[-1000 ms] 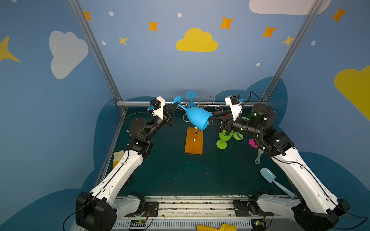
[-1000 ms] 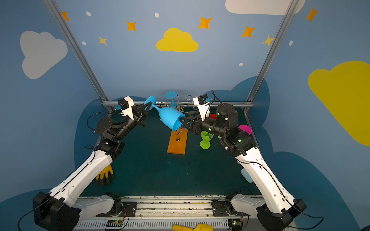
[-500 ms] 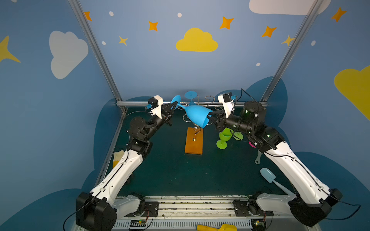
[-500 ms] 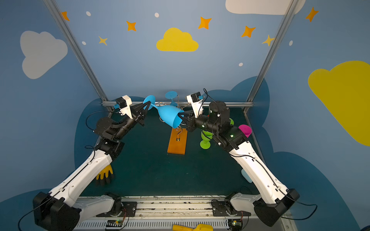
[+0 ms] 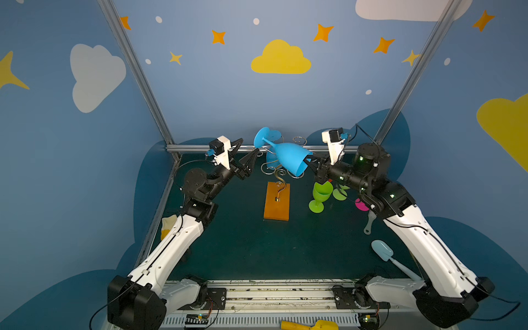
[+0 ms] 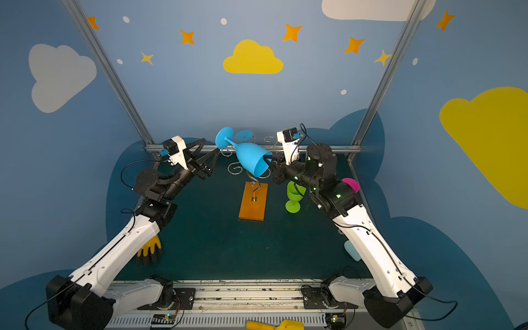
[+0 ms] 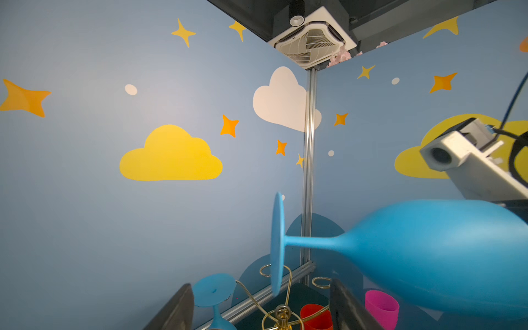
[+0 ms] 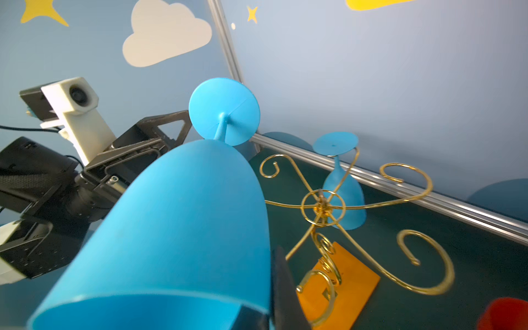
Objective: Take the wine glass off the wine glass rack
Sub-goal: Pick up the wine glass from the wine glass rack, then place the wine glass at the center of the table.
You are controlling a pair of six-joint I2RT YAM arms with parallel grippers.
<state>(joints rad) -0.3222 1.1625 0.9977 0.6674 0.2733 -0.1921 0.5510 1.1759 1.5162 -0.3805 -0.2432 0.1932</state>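
A blue wine glass (image 5: 288, 158) (image 6: 253, 160) lies tilted in the air above the wine glass rack (image 5: 276, 201) (image 6: 253, 201), foot toward the back left. My right gripper (image 5: 310, 164) (image 6: 271, 164) (image 8: 268, 303) is shut on its rim, one finger inside the bowl (image 8: 185, 228). My left gripper (image 5: 249, 146) (image 6: 211, 145) (image 7: 260, 284) stands open just left of the glass's stem, holding nothing. In the left wrist view the glass (image 7: 428, 251) crosses in front of the open fingers. A second blue glass (image 8: 343, 194) (image 7: 214, 291) hangs upside down on the gold wire rack (image 8: 321, 204).
Right of the rack stand two green glasses (image 5: 320, 194) (image 5: 340, 194), a pink cup (image 6: 351, 184) and a red cup (image 7: 315, 315). A grey spatula (image 5: 368, 224) and a pale blue scoop (image 5: 383, 251) lie at the right. A yellow glove (image 6: 148, 250) lies at the left edge.
My right gripper moved in and shut on the glass's rim. My left gripper then opened and let go of the stem, so the glass hangs from the right gripper alone.
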